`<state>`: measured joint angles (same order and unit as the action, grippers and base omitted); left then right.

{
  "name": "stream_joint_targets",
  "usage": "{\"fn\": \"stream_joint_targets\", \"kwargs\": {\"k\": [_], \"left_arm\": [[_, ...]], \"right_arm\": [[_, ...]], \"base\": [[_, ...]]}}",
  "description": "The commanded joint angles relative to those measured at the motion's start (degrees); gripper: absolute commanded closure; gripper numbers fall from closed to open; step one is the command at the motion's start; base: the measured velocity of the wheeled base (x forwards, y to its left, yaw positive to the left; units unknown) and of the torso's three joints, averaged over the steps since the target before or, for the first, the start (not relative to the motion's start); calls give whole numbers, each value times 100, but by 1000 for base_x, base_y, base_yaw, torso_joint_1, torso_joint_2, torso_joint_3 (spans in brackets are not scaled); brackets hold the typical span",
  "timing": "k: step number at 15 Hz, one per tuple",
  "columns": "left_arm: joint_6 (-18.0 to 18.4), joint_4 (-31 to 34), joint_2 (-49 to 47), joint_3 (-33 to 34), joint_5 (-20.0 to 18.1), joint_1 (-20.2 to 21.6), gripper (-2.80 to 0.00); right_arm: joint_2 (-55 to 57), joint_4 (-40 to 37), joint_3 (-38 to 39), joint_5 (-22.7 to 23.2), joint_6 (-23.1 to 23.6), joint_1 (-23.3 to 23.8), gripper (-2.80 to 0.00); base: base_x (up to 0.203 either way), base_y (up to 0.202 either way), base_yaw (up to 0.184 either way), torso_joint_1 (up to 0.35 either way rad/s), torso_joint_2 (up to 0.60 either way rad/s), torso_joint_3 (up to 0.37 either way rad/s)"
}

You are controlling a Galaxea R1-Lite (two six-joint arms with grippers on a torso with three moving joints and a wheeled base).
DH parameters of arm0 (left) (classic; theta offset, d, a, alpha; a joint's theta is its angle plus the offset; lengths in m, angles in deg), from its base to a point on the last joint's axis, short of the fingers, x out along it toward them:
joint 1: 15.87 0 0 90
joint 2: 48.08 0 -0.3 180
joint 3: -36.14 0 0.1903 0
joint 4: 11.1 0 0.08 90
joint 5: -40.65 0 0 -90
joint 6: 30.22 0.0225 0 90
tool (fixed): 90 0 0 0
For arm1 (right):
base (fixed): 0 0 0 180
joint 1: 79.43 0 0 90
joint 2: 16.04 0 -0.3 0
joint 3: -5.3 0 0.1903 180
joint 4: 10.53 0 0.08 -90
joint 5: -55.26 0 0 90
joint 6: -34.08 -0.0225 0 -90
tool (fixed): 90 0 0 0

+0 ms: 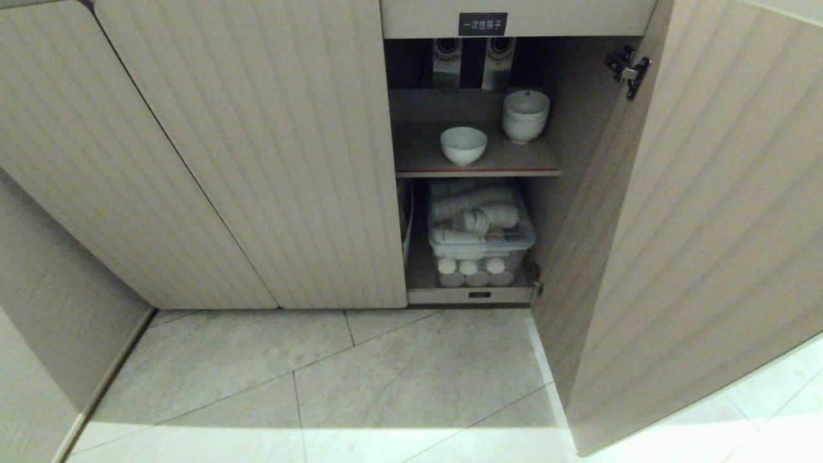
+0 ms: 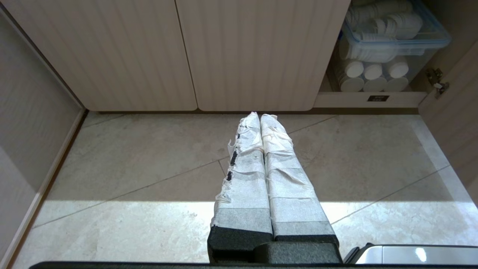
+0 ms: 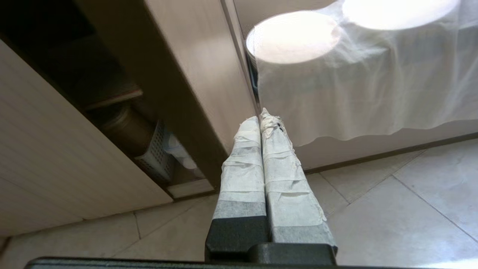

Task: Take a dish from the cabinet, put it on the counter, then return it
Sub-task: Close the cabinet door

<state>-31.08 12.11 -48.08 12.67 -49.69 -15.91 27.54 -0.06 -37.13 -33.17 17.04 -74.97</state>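
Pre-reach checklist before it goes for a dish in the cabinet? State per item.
1. Cabinet door swung open: ok.
2. Single white bowl at upper shelf front, nothing ahead of it: ok.
3. Stacked bowls apart from the single bowl: ok.
4. Right gripper open for a grasp: not ok, shut, empty.
5. Left gripper clear of the opening: ok, shut, over floor.
6. Counter free for the set-down: cannot tell, not in view.

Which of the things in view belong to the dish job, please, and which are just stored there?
For the job:
- cabinet, its right door open
- single white bowl on the upper shelf
- stack of white bowls behind it

Just stored:
- clear plastic box of white cups on the lower shelf
- white cloth beside the cabinet
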Motion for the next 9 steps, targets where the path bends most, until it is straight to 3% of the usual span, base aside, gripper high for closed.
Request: {"fn": "stream_joint_targets", "kwargs": {"k": [1, 9], "left_arm": [[-3, -2, 0, 1, 1, -2, 0], [-3, -2, 0, 1, -1, -4, 0]], "right_arm": [[178, 96, -1, 1, -71, -6, 0], [194, 232, -1, 546, -300, -68, 0]], "base": [[0, 0, 0, 0, 0, 0], [0, 0, 0, 0, 0, 0]]}}
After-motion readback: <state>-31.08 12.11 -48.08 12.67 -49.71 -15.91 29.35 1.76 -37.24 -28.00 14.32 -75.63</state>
